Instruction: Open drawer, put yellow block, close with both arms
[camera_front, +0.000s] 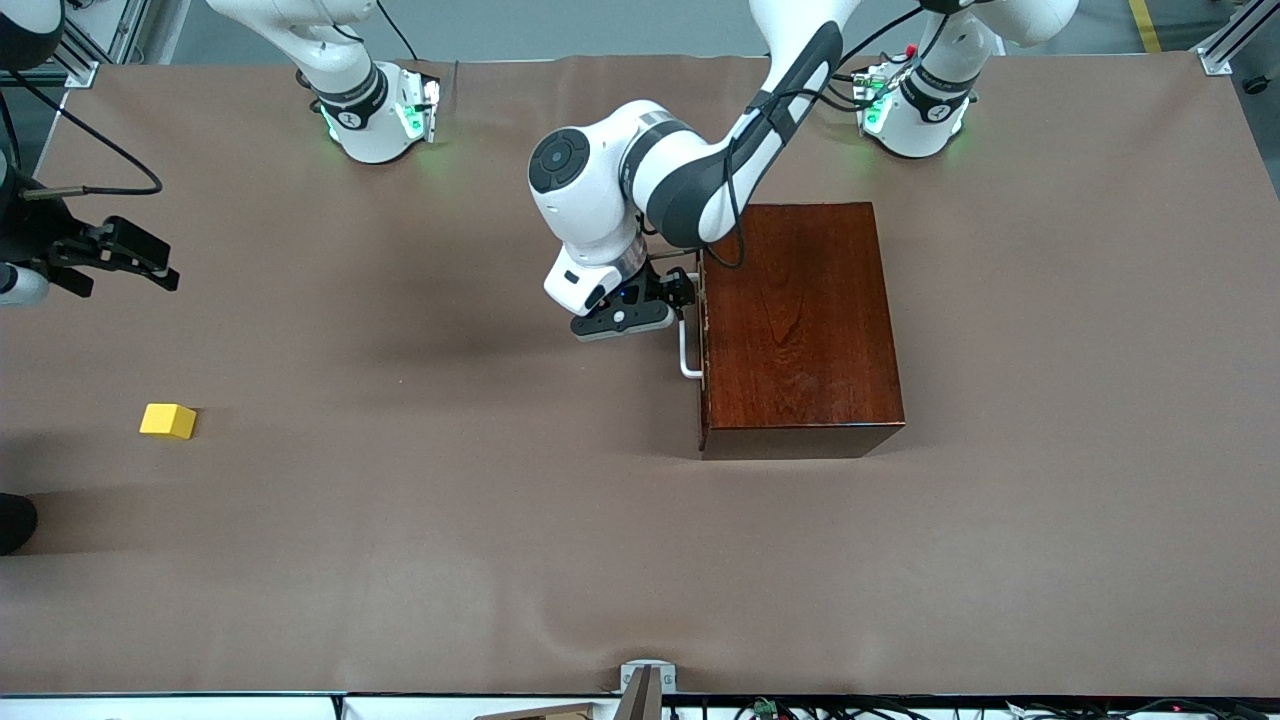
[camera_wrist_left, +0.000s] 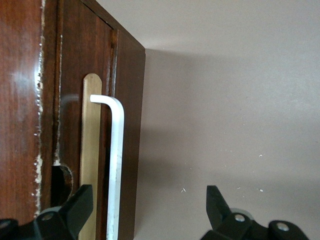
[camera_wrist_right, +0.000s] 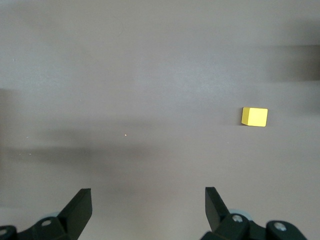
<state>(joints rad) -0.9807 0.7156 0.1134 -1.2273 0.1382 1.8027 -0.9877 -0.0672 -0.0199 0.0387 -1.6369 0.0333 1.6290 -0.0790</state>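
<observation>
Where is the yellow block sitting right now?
The yellow block lies on the bare table toward the right arm's end, well apart from the wooden box and nearer the front camera than the open right hand.

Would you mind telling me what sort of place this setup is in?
Probably a robotics lab: two arms bolted to a covered table, aluminium framing at its corners, loose cables.

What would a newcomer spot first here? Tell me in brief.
The glossy dark wooden box stands out toward the left arm's end of the table, its drawer shut. The left gripper sits at its white loop handle, fingers open either side of the bar. The yellow block lies alone toward the right arm's end, with the right gripper open high in the air.
</observation>
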